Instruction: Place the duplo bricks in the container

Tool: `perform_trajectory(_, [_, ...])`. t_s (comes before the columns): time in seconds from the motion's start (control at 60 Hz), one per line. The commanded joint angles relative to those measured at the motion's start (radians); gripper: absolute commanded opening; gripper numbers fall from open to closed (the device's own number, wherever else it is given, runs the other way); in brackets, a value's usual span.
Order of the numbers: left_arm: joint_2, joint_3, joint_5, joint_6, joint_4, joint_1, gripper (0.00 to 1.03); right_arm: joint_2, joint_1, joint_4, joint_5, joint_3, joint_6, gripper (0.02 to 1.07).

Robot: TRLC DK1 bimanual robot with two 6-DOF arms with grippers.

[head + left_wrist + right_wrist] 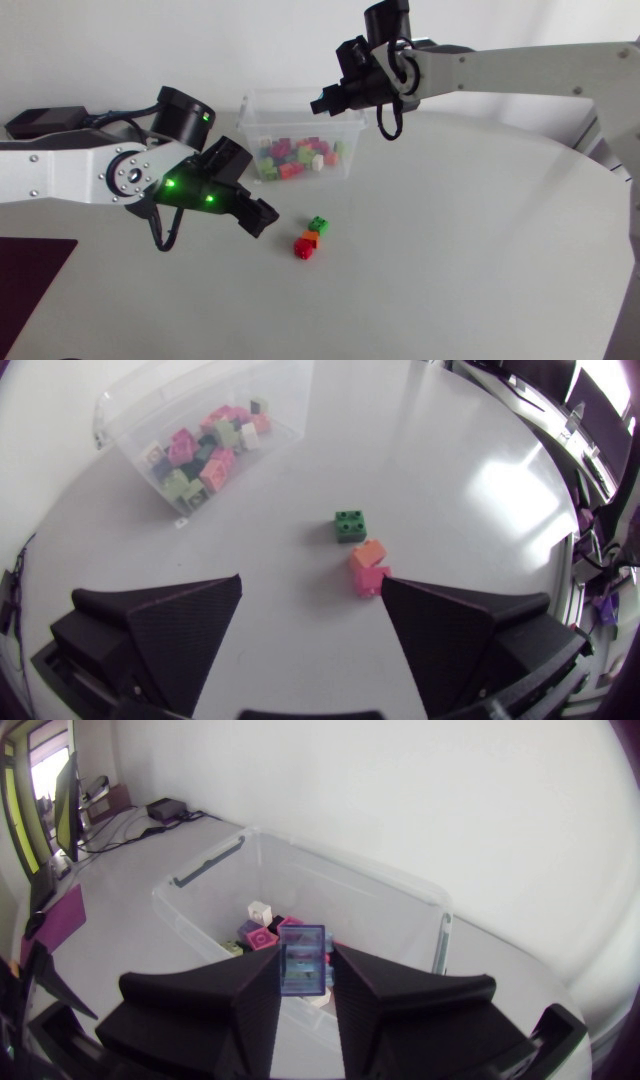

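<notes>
Over the white table (450,250), left hand (310,584) gapes; right hand (305,966) pinches a blue brick (304,956), long axis pointing ahead.

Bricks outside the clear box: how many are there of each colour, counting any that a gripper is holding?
Green brick: 1
Orange brick: 1
Red brick: 1
Blue brick, held in the right gripper: 1
Total: 4

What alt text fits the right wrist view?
The right gripper is shut on a blue duplo brick, held above the open clear plastic container. A few loose bricks, pink and cream among them, lie on the container's floor ahead of the gripper.
</notes>
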Motion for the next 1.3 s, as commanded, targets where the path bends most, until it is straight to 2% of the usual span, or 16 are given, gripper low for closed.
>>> perform_trajectory(0.0, [-0.01, -0.024, 0.01, 0.018, 0.0, -0.027, 0.97, 0.048, 0.01, 0.032, 0.021, 0.039, 0.018, 0.25])
perform_trajectory(0.183, [0.035, -0.025, 0.012, 0.002, 0.0, -0.062, 0.97, 0.101, 0.018, 0.045, 0.04, 0.099, 0.018, 0.26])
perform_trajectory(0.25, [0.05, -0.027, 0.012, -0.001, 0.0, -0.071, 0.97, 0.121, 0.02, 0.04, 0.058, 0.126, 0.018, 0.31])
perform_trajectory(0.267, [0.058, -0.027, 0.012, -0.001, 0.001, -0.076, 0.97, 0.128, 0.021, 0.039, 0.069, 0.137, 0.018, 0.36])
perform_trajectory(0.283, [0.059, -0.027, 0.012, -0.001, 0.001, -0.077, 0.97, 0.134, 0.021, 0.034, 0.077, 0.148, 0.018, 0.47])
perform_trajectory(0.317, [0.076, -0.025, 0.012, -0.004, 0.001, -0.089, 0.97, 0.151, 0.024, 0.016, 0.09, 0.172, 0.018, 0.78])
perform_trajectory(0.333, [0.082, -0.025, 0.012, -0.01, 0.001, -0.096, 0.97, 0.153, 0.024, 0.011, 0.095, 0.178, 0.018, 0.89])
perform_trajectory(0.367, [0.093, -0.022, 0.012, -0.012, 0.001, -0.102, 0.97, 0.151, 0.024, 0.009, 0.096, 0.18, 0.019, 1.02])
perform_trajectory(0.583, [0.145, 0.03, 0.01, -0.061, -0.017, -0.129, 0.96, -0.01, 0.024, 0.051, 0.098, 0.022, 0.027, 1.03])
perform_trajectory(0.767, [0.199, 0.119, 0.008, -0.148, -0.104, -0.114, 0.91, -0.208, 0.014, 0.086, 0.098, -0.184, 0.027, 1.03])
perform_trajectory(1.133, [0.297, 0.156, -0.027, -0.061, -0.104, -0.136, 0.91, -0.501, -0.019, 0.086, 0.067, -0.547, -0.016, 1.03])
perform_trajectory(1.283, [0.36, 0.194, -0.03, -0.031, -0.104, -0.136, 0.86, -0.557, -0.026, 0.088, 0.058, -0.649, -0.024, 1.03])
